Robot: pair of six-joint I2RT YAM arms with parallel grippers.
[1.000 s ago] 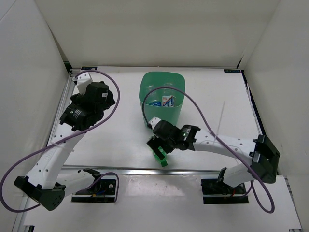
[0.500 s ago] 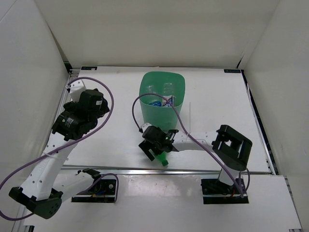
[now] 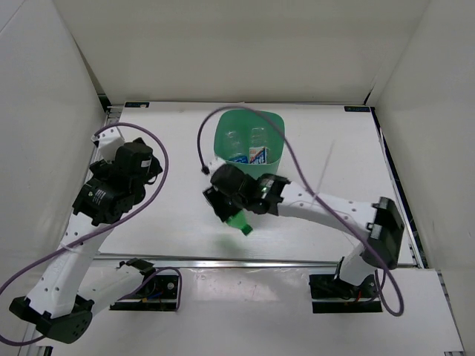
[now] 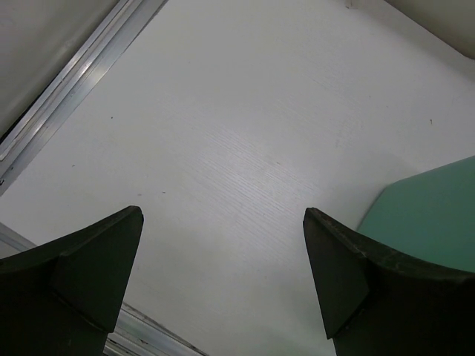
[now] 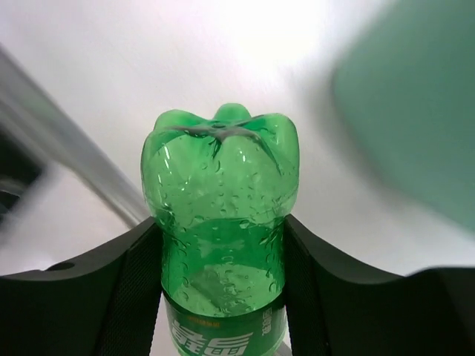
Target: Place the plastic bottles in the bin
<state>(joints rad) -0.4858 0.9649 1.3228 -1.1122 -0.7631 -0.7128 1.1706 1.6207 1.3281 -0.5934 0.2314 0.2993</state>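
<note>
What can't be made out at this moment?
1. Top external: bottles inside the bin are too small to count.
2. Right wrist: green bottle's cap end is cut off by the bottom edge; the background is blurred.
3. Top external: right gripper covers most of that bottle.

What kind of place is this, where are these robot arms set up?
Most likely a lab test booth, not a home: a white table boxed in by plain white panels, an aluminium rail along its near edge, and one green bin.
</note>
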